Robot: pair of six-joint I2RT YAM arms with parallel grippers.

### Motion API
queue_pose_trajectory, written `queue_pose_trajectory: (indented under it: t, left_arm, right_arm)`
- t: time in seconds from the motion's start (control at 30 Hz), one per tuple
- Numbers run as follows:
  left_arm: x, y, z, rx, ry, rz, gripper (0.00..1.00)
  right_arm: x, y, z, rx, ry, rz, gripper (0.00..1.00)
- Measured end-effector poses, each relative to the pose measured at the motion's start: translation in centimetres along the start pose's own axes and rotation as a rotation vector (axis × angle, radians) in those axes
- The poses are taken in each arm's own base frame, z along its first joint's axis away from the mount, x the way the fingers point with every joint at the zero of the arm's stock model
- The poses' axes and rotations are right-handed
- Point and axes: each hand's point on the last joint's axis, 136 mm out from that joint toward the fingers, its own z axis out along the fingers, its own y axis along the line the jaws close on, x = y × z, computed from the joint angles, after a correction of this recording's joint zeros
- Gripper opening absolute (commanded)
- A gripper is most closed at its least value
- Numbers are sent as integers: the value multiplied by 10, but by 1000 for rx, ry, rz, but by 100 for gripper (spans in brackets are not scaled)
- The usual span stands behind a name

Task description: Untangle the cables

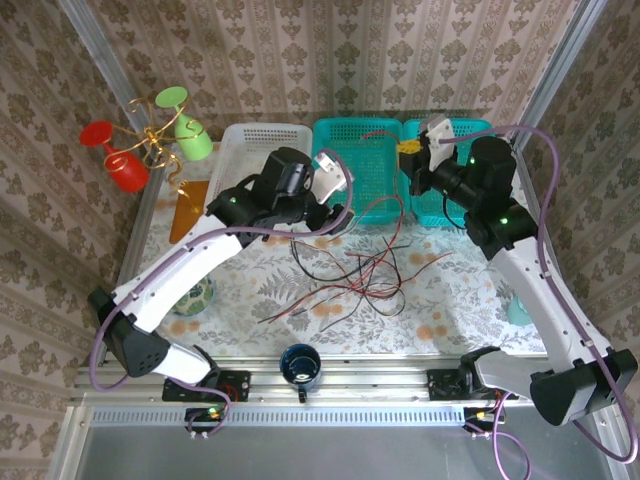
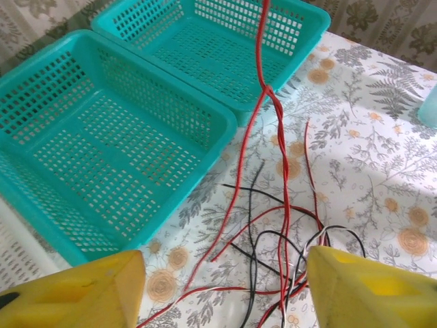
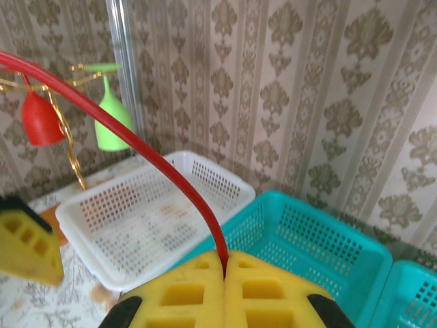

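The cables (image 1: 360,272), thin red, black and white wires, lie tangled on the flowered table in front of the baskets. My right gripper (image 1: 413,152) hovers over the teal baskets, shut (image 3: 225,263) on one red cable (image 3: 157,160). That cable arcs up and away to the left. In the left wrist view the same red cable (image 2: 263,55) rises out of the tangle (image 2: 287,253) past the basket rim. My left gripper (image 1: 340,200) hangs high above the tangle's far edge, its yellow fingers (image 2: 75,290) spread open (image 2: 225,287) with wires lying on the table below the gap.
A white basket (image 1: 245,145) and two teal baskets (image 1: 360,150) (image 1: 445,205) line the back of the table. A gold rack with red and green glasses (image 1: 150,140) stands at the back left. A dark mug (image 1: 299,365) sits at the front edge, and a patterned cup (image 1: 195,295) under the left arm.
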Motion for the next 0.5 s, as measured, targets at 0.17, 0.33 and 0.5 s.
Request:
queue_pose_trajectory:
  t: [0.17, 0.33, 0.5]
  left_arm:
    - [0, -2, 8, 51, -8, -10, 69]
    - [-2, 4, 24, 114, -25, -46, 63]
    - [-6, 5, 41, 182, -30, -72, 63]
  right_arm:
    - [-31, -1, -7, 6, -65, 5, 0]
    - [-53, 2, -14, -6, -110, -1, 0]
    - [-69, 3, -13, -22, -135, -6, 0]
